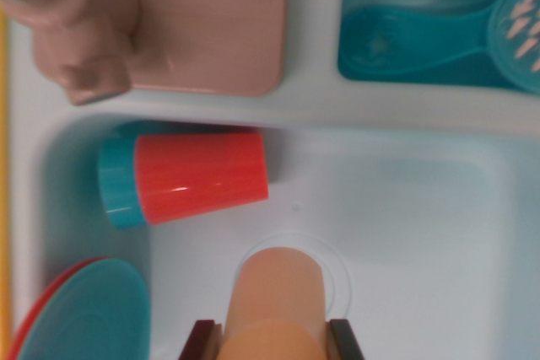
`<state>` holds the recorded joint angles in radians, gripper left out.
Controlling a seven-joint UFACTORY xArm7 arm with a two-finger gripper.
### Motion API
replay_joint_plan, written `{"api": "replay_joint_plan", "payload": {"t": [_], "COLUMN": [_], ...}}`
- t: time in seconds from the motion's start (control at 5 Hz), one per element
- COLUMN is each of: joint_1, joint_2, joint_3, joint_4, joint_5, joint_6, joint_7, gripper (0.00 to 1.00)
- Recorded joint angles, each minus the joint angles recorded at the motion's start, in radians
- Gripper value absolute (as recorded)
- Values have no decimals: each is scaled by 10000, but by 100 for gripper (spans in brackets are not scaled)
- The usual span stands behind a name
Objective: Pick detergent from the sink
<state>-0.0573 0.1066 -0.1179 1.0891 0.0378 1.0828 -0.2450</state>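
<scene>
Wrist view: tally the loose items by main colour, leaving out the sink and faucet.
Red: 2, the red plastic cup and the red plate.
Teal: 3, the teal cup, the teal plate, the teal brush.
Orange: 1, the orange detergent bottle between the gripper fingers.
Total: 6

We find no text, label, brand, number or sign that can be read anywhere in the wrist view. The red cup (201, 178) with its teal end is plain, and so is the orange bottle (278, 301). The teal brush (439, 35) in its tray and the pink faucet (80, 23) carry no markings that we can make out, and the picture is somewhat blurred.
</scene>
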Motion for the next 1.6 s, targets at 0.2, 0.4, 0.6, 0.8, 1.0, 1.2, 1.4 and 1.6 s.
{"api": "replay_joint_plan", "payload": {"t": [0.2, 0.4, 0.6, 0.8, 1.0, 1.2, 1.4, 1.6], "joint_1": [4, 4, 8, 8, 13, 13, 17, 17], "joint_2": [-93, -93, -190, -190, -290, -290, -390, -390], "joint_3": [-4, -4, -7, -7, -11, -11, -15, -15], "joint_4": [346, 346, 706, 706, 1076, 1076, 1450, 1450], "joint_5": [-17, -17, -34, -34, -52, -52, -70, -70], "joint_6": [438, 438, 895, 895, 1362, 1362, 1836, 1836], "joint_7": [18, 18, 37, 37, 56, 56, 75, 75], "gripper": [100, 100, 100, 100, 100, 100, 100, 100]}}
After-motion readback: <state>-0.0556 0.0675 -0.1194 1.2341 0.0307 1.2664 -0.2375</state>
